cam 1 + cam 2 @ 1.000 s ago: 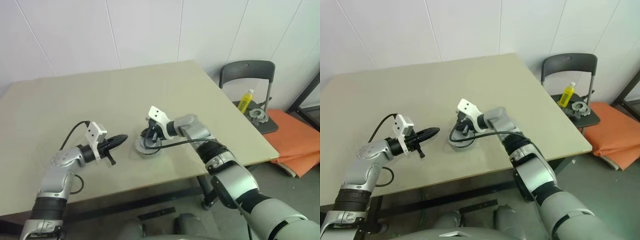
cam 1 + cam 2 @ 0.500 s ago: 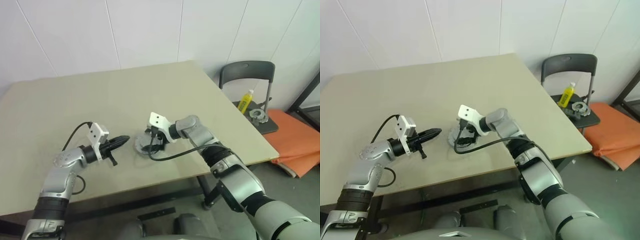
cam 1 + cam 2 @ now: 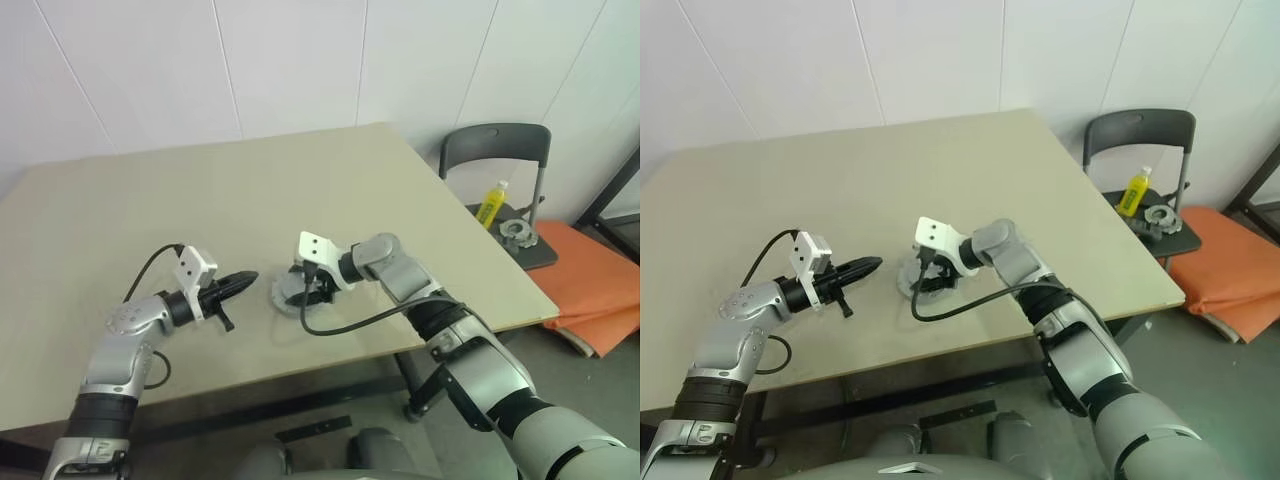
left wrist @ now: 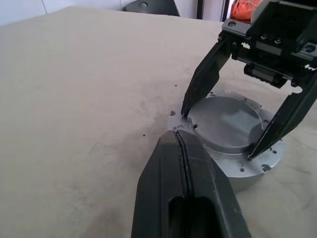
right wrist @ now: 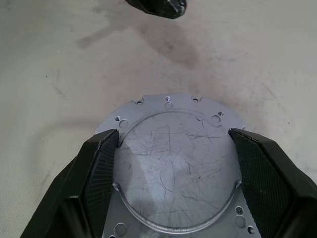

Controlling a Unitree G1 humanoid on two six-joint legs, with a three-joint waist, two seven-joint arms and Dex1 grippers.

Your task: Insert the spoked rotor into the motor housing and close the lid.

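One motor housing (image 4: 233, 163) sits toward the near edge of the table (image 3: 150, 200), its top covered by one lid (image 5: 173, 168). The right tool (image 4: 225, 136) straddles the lid with fingers spread; the left tool (image 3: 243, 281) is closed and empty just beside the housing.

R tool (image 4: 237, 134) has opened — fingers now straddling the lid (image 4: 225, 121), wrist rolled.

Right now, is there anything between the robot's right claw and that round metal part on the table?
Nothing visible. The right gripper stands open directly over the lid, one finger on each side of its raised centre. The left gripper waits shut beside it, clear of the gap.
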